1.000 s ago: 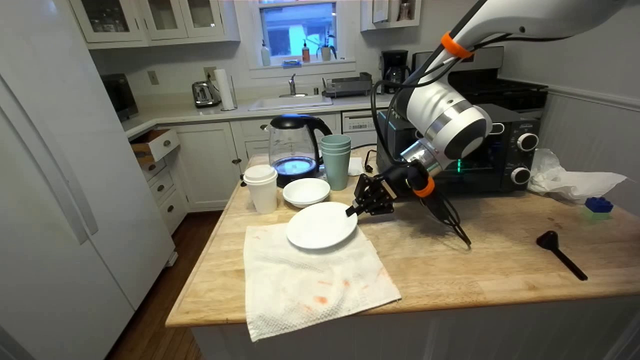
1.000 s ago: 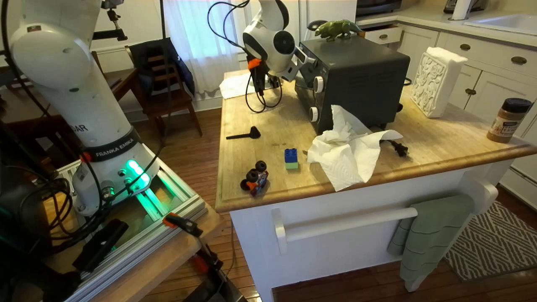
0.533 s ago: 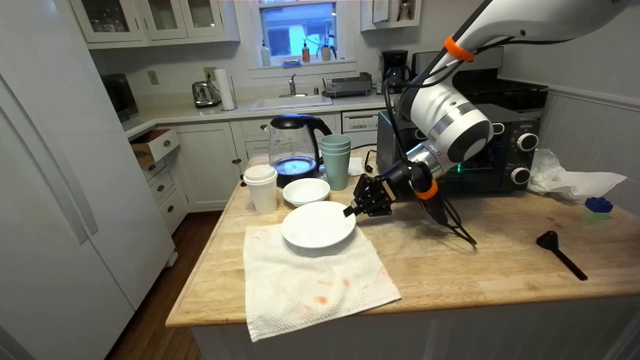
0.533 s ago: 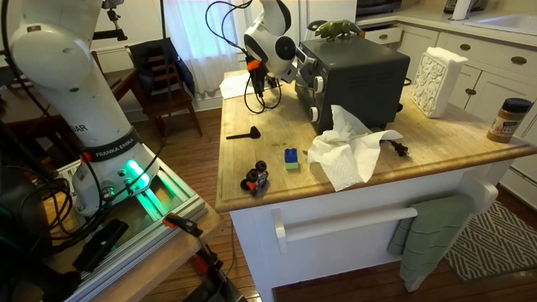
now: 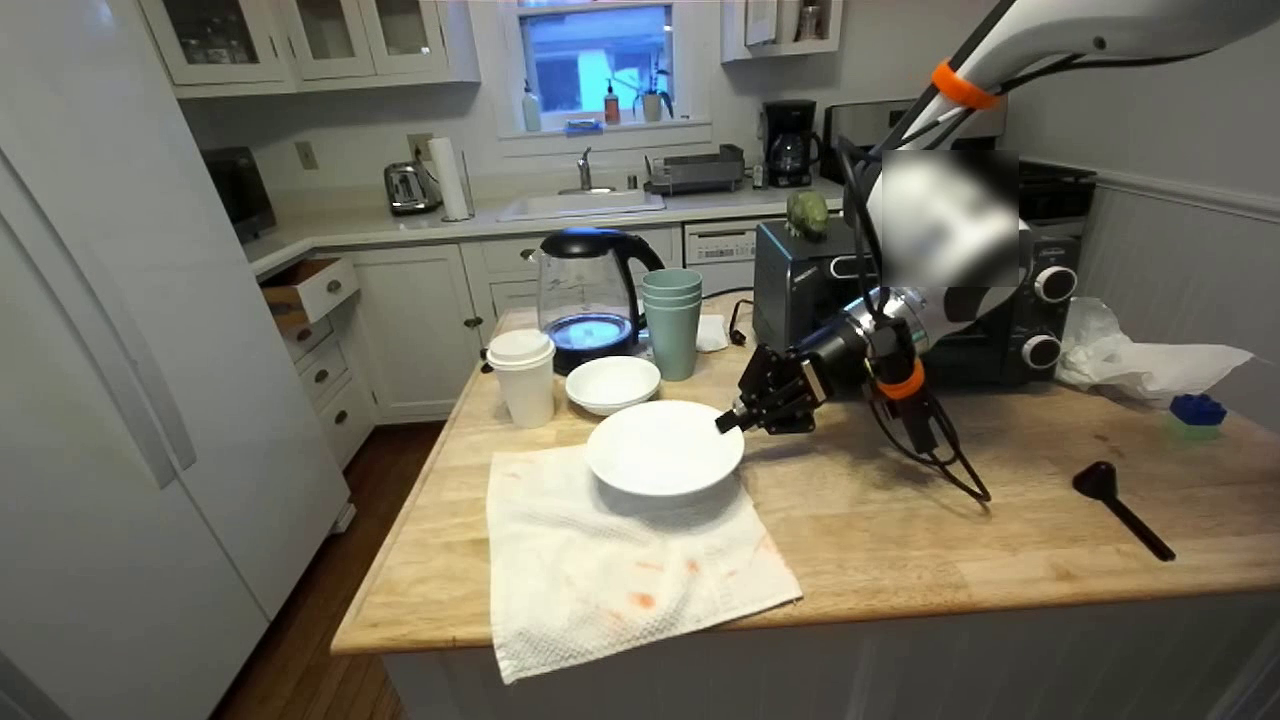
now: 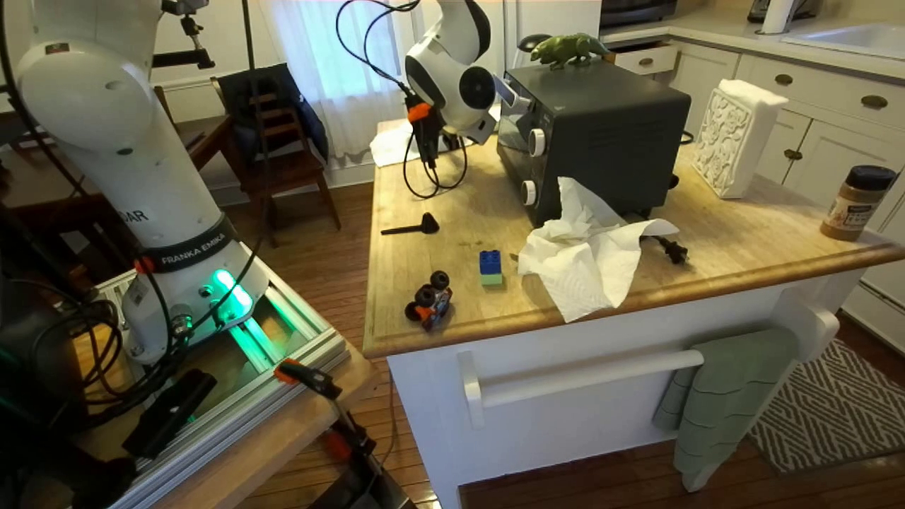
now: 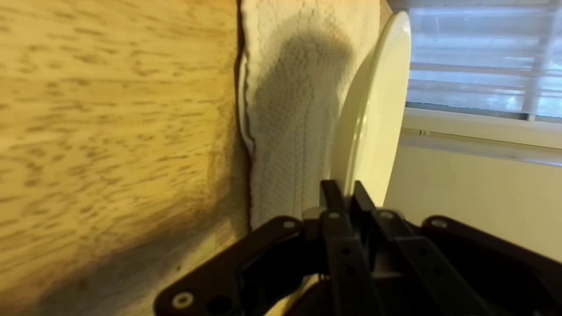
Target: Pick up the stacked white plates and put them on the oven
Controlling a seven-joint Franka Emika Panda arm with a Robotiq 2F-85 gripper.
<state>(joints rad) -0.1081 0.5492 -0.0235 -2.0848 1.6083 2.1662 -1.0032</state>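
The stacked white plates [image 5: 665, 450] hang above the cloth [image 5: 640, 570], and in the wrist view they look clear of it. They are round, so there is no long axis to mind; what counts is that my fingers [image 7: 364, 195] hold them by one edge alone, between two and three o'clock on the rim in an exterior view, with all the weight reaching out toward nine. The fingers are closed down to the rim's thickness; how many plates they pinch I can't count.

Seen there, the oven [image 5: 990, 350] lies at two o'clock from the plates, its top well above them, so I'd go up first, then across. A green toy animal [image 5: 807, 215] stands on the plates' side of that top, probably right in my path, and my own arm [image 6: 449, 85] sits close in front of the oven. A white bowl [image 5: 612, 380] is just beside the plates at eleven, green cups [image 5: 672, 335] near twelve, a lidded cup [image 5: 525, 385] at ten, all on the counter [image 5: 950, 530]; I'd keep the swing away from them.
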